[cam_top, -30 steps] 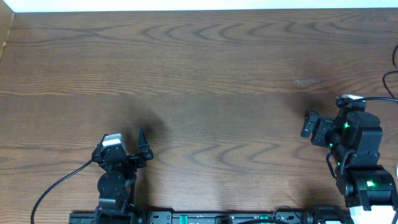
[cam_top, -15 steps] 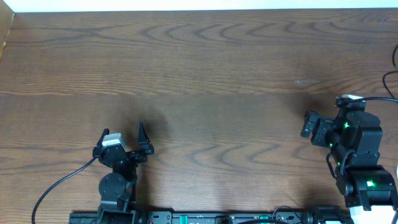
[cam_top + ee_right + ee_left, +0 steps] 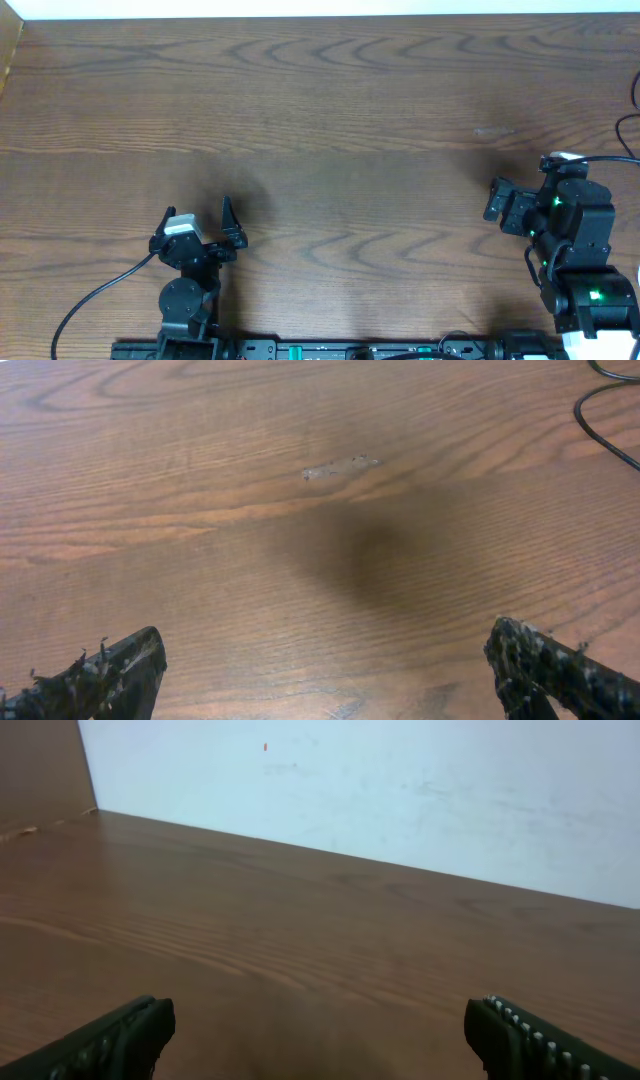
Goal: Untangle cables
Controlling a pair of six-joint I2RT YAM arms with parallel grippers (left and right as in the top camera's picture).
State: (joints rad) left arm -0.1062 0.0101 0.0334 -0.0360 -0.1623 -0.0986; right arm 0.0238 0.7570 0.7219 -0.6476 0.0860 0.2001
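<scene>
The coil of thin black and white cables with plugs is not in any view. My left gripper [image 3: 196, 212] is open and empty, well above the bare wooden table [image 3: 330, 120] near the front left; its two fingers frame bare wood in the left wrist view [image 3: 320, 1035]. My right gripper [image 3: 522, 180] is open and empty at the right side, aimed toward the table's middle. In the right wrist view [image 3: 325, 670] there is only wood between its fingers.
A thin black cord [image 3: 630, 125] loops at the far right edge and also shows in the right wrist view [image 3: 600, 415]; I cannot tell what it belongs to. A small pale scuff [image 3: 340, 466] marks the wood. A white wall [image 3: 400, 790] stands behind the table.
The left gripper moved slightly away from the front edge over the last second. The right arm has not moved.
</scene>
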